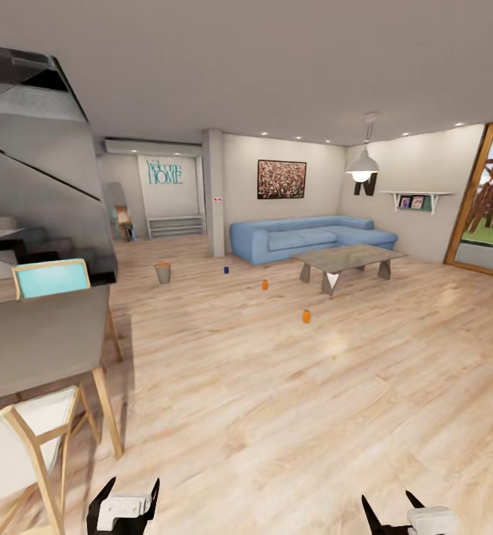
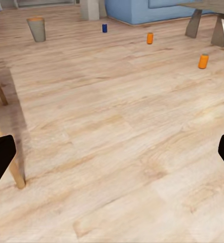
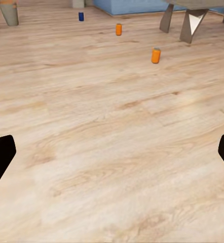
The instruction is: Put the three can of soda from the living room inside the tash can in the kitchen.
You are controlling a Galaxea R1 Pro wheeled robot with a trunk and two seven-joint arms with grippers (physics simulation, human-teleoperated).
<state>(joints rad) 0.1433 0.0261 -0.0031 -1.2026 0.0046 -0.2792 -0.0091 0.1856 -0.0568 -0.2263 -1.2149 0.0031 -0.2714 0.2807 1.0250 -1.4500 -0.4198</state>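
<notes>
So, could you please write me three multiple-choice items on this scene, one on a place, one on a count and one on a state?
1. Where does the nearest orange can stand?
A. on the coffee table
B. on the wood floor, in front of the coffee table
C. inside the bin

2. How many orange cans are in sight on the floor?
A. two
B. four
C. none

3. How is the left pincer?
A. shut on a can
B. shut on a chair leg
C. open, holding nothing

Answers: 1 B, the can stands upright on the floor, short of the coffee table. 2 A, the nearest one and a second orange can; a small blue can stands farther off. 3 C, its fingers are spread over bare floor.
</notes>
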